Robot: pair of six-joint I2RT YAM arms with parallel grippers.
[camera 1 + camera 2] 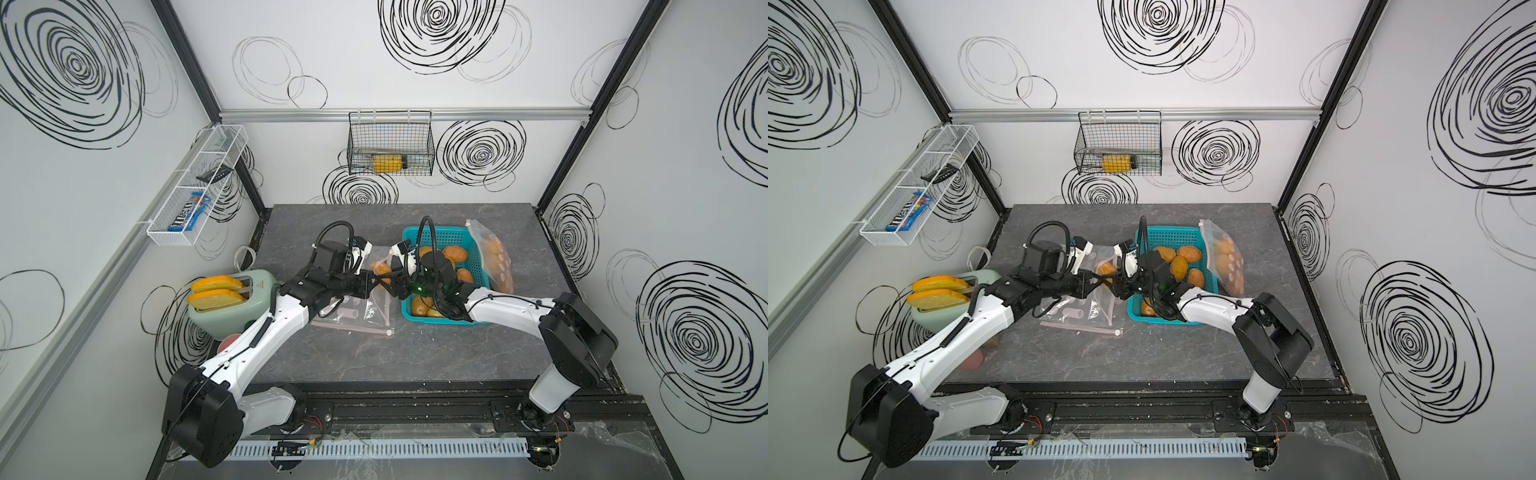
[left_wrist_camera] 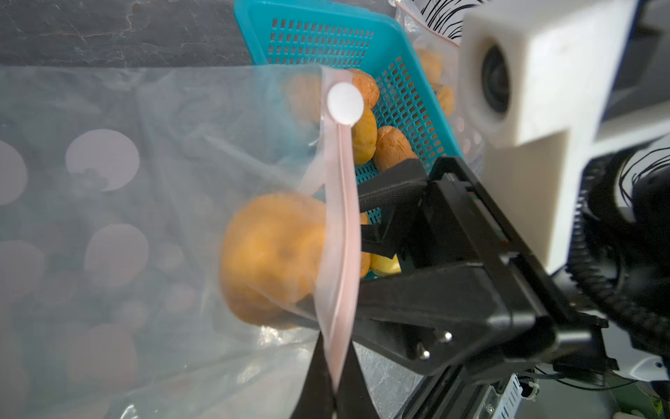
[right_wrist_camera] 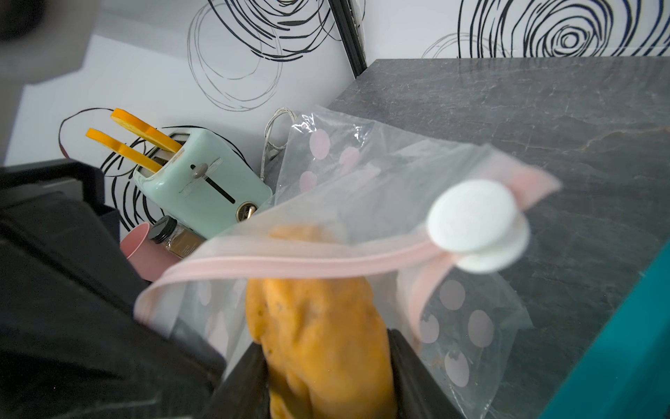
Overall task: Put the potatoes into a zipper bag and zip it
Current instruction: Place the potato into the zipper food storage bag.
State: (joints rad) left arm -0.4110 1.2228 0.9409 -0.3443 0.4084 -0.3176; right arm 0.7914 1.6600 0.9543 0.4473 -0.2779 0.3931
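**Surface** (image 1: 415, 357): dark grey slab with marble veining. Resting on it:
- teal perforated basket (image 1: 451, 237), right of centre
- filled zipper bag (image 1: 494, 259), leaning on the basket's right wall
- flat zipper bag (image 1: 353, 322), just left of the basket
- mint toaster (image 1: 259, 284), pink cup (image 3: 139, 250) and dark-capped jar (image 3: 174, 237), at the left edge

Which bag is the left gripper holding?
The raised bag around the potato, pinched at its zip; the flat bag lies loose, the filled bag leans on the basket.
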